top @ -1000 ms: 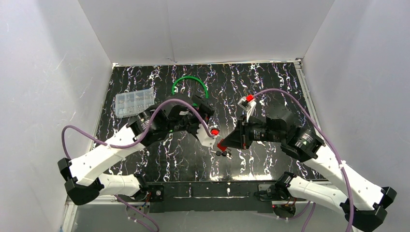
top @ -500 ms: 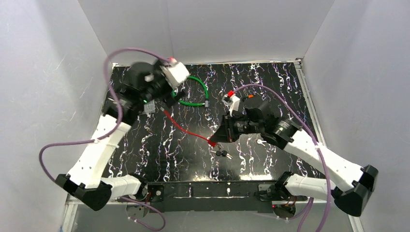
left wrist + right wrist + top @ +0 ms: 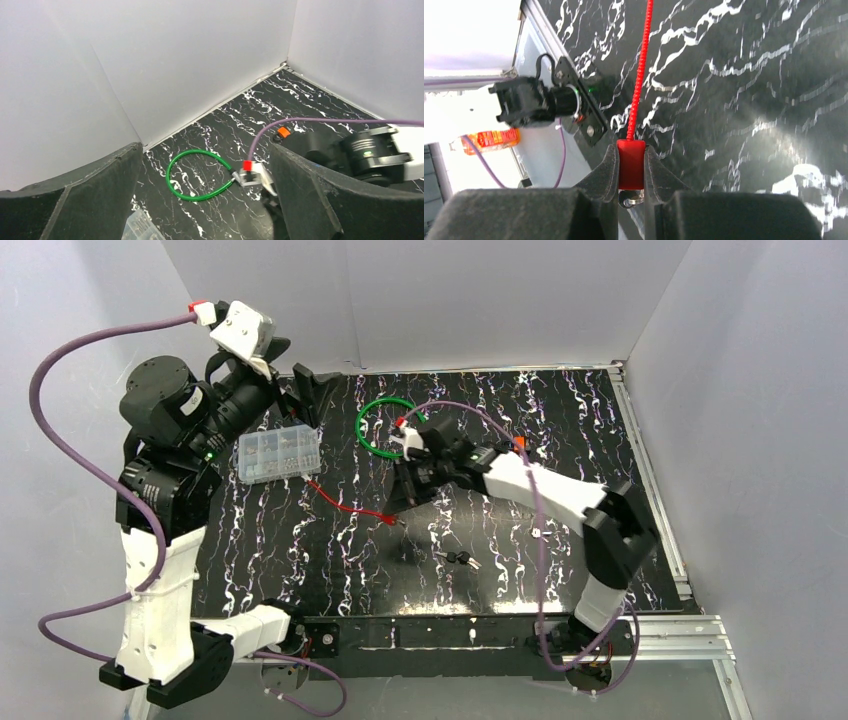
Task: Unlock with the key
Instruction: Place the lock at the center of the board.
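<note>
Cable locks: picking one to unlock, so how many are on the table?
2. The green cable loop lies near the back wall; the red cable runs across the middle, its end block pinched between the right gripper fingers. Others may be hidden.

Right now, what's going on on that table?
The right gripper is shut on the red lock, low over the middle of the table. The lock's red cable trails toward the clear box. The left gripper is open and empty, raised high at the back left. The keys lie loose near the front, touched by neither arm. A green loop sits at the back.
</note>
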You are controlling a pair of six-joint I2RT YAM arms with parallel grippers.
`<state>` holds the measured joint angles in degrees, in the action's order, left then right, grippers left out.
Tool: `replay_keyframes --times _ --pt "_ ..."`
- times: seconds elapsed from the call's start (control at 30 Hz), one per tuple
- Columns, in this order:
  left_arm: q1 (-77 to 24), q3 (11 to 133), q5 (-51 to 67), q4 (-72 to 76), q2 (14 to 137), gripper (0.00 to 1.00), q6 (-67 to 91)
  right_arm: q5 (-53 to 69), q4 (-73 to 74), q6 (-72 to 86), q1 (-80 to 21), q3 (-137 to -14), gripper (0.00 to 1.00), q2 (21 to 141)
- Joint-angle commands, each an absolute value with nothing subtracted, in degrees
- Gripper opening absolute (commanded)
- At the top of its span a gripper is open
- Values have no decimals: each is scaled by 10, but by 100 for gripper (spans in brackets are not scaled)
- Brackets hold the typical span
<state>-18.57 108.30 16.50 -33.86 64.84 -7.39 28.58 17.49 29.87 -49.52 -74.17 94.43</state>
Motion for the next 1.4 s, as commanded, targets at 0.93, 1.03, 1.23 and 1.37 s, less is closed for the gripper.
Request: replay_keyframes --times 0.93,1.03,1.23,1.37 --pt "-182 970 152 -401 644 98 -91 282 102 284 -549 -841 70 1220" --pt "-183 971 158 -408 646 98 -95 264 114 275 -549 -842 76 1198" --pt "-183 982 162 -435 654 98 -100 223 161 261 -520 -833 81 1088" --pt "-182 979 164 -458 660 98 -110 167 194 269 -476 -779 83 968"
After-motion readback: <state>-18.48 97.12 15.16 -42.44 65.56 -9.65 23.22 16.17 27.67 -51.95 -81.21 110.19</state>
